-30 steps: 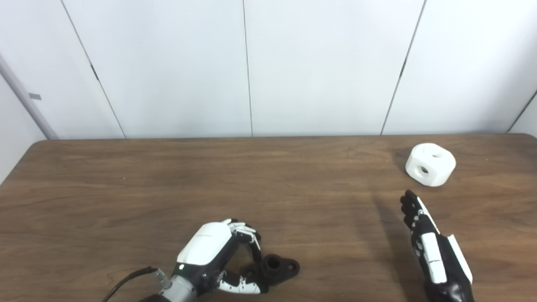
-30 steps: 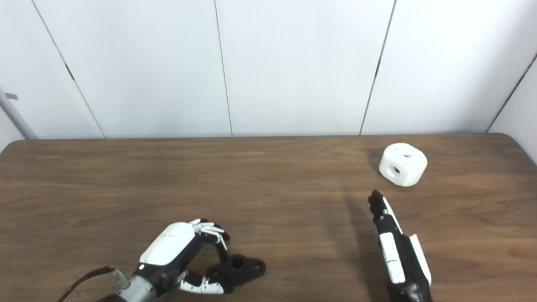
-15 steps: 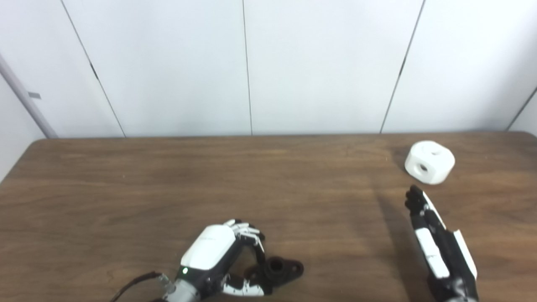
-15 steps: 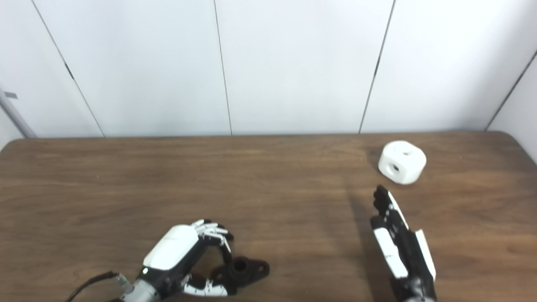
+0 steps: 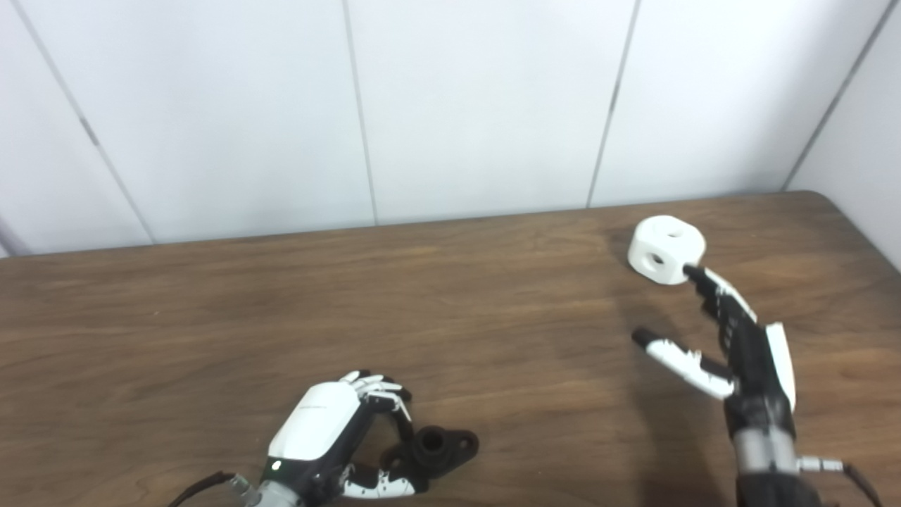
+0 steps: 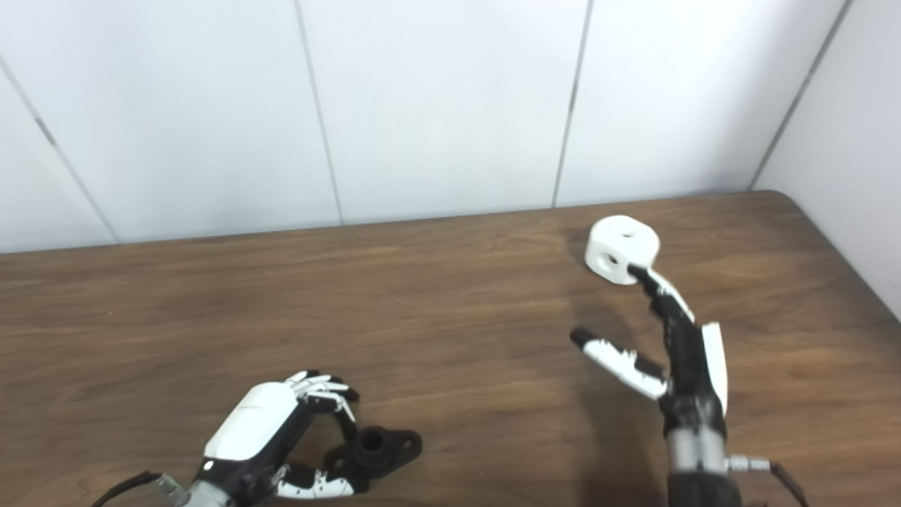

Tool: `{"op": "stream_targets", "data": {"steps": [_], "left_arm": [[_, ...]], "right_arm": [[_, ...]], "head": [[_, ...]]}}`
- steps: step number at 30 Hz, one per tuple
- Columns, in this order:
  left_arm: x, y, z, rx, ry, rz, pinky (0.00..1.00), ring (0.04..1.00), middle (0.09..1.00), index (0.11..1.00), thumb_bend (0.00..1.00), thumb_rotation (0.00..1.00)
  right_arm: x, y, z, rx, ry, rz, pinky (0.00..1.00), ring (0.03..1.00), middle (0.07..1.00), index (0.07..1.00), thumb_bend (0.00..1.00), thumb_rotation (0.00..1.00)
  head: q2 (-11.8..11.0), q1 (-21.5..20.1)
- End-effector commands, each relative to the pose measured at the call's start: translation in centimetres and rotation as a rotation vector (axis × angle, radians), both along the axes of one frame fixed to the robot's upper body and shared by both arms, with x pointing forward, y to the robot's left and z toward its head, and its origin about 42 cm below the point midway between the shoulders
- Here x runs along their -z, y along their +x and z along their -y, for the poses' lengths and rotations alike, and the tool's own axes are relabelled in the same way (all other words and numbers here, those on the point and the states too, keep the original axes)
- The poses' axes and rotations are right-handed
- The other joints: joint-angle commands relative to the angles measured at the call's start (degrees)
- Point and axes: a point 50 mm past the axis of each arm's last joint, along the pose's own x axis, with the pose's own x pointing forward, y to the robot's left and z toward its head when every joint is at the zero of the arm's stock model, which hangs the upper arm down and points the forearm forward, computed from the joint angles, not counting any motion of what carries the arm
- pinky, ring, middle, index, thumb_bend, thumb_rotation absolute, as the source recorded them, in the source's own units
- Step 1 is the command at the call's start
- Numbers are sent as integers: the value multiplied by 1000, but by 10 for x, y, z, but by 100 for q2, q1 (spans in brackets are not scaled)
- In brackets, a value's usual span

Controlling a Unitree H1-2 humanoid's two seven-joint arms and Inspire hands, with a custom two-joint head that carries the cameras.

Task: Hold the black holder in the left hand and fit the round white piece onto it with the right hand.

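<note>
At the near left of the wooden table (image 5: 211, 317), the left hand (image 5: 331, 436) curls around the black holder (image 5: 440, 447), which lies flat. Far right, the round white piece (image 6: 623, 250) sits untouched-looking; the right hand (image 6: 669, 352) is spread, empty, fingertips at its edge. The right eye view shows the table's right edge more fully.

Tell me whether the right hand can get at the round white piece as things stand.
Probably yes. The right hand is open, its fingers reaching the round white piece, and bare table lies around it with nothing in between.
</note>
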Motion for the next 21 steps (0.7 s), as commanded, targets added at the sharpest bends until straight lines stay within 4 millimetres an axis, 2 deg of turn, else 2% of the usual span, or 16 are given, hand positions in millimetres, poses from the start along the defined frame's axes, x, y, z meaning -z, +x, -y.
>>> {"op": "stream_targets", "data": {"steps": [1, 5, 8, 11, 18, 21], "left_arm": [[-2, -4, -2, 30, 7, -15, 929, 849, 770, 486, 520, 49], [-3, -5, -6, 29, 13, -31, 925, 846, 768, 486, 520, 48], [-4, -5, -9, 33, 23, -37, 916, 842, 765, 486, 519, 47], [-5, -5, -11, 43, 27, -38, 908, 838, 762, 486, 519, 46], [-6, -3, -13, 62, 29, -37, 892, 830, 754, 485, 519, 45], [-7, -2, -13, 65, 28, -34, 888, 826, 750, 485, 519, 45]], "right_arm": [[-22, 4, 4, 26, -50, 70, 931, 902, 857, 773, 813, 305], [-34, 18, 15, 63, -104, 54, 925, 903, 847, 752, 858, 313], [-41, 27, 21, 68, -143, 48, 984, 932, 870, 764, 851, 315], [-47, 34, 25, 82, -165, 35, 999, 936, 877, 760, 849, 309], [-54, 63, 37, 113, -304, -39, 1000, 926, 903, 775, 863, 335], [-54, 78, 43, 121, -334, -68, 916, 925, 931, 789, 874, 322]], "head": [[9, -70], [6, -369], [11, -552], [4, -721], [-13, -918], [-15, -949]]}}
